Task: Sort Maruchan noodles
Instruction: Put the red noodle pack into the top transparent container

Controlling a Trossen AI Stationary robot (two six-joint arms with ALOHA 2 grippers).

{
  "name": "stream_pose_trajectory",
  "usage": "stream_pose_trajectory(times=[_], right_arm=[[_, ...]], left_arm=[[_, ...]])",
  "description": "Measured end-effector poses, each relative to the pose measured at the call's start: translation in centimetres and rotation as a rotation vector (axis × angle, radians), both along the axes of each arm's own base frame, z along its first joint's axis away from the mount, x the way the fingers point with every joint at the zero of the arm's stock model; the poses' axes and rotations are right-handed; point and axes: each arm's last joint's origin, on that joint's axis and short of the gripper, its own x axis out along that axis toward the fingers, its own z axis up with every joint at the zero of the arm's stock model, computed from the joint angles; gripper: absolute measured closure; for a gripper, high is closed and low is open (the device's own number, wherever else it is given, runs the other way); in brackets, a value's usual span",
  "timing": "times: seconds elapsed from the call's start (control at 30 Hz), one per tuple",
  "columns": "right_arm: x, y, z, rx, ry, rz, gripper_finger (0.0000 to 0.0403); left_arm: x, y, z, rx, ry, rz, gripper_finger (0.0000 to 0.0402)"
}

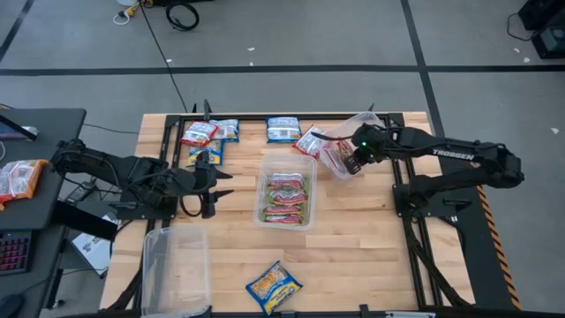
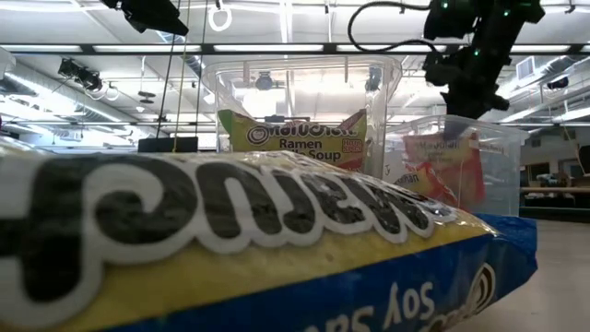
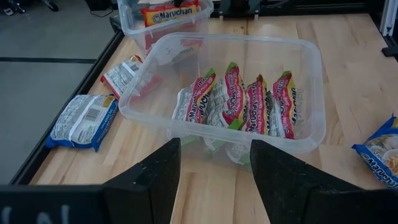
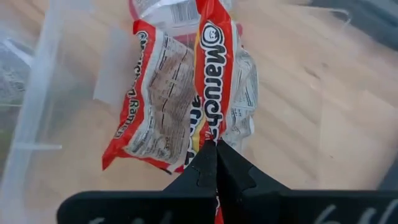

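Note:
My right gripper point(image 1: 351, 163) point(image 4: 216, 144) hangs over a tilted clear tub point(image 1: 360, 124) at the table's far right, shut on a red-and-white Maruchan packet point(image 4: 214, 68). A second red-and-white packet point(image 4: 155, 102) lies inside that tub. The middle tub point(image 1: 265, 190) point(image 3: 311, 74) holds several silvery green-pink packets point(image 3: 239, 102) standing on edge. My left gripper point(image 1: 222, 184) point(image 3: 214, 152) is open, slanting down, just left of the middle tub, touching nothing. Loose packets lie flat along the far edge: red-and-white ones point(image 1: 199, 132) point(image 1: 309, 141) and blue-and-yellow ones point(image 1: 282, 130) point(image 1: 225, 130). My right gripper pinches the red-and-white packet by one edge point(image 4: 214, 134) between its two fingers, coming from above and pointing down. The packet is seen edge-on and hangs below the fingers into the tilted tub. Whether its lower end rests on the tub's floor, I cannot tell.
An empty clear tub point(image 1: 177, 265) sits at the near left corner. One blue-and-yellow packet point(image 1: 274, 287) point(image 2: 277, 249) lies at the near edge, filling the low view's foreground. Another blue-and-yellow packet point(image 1: 205, 155) lies by my left gripper. Bare wood shows at the near right.

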Motion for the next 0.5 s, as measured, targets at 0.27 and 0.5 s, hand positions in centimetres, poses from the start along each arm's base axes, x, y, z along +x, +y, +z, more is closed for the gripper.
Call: stream_pose_trajectory(times=[0.27, 0.5], right_arm=[[0.8, -0.8, -1.2, 0.047, -0.043, 0.031, 0.0399], [1.1, -0.9, -1.5, 0.048, -0.024, 0.044, 0.0398]], left_arm=[[0.0, 0.0, 0.0, 0.006, 0.003, -0.003, 0.0205], [0.2, 0.8, 0.1, 0.035, -0.001, 0.044, 0.0205]])
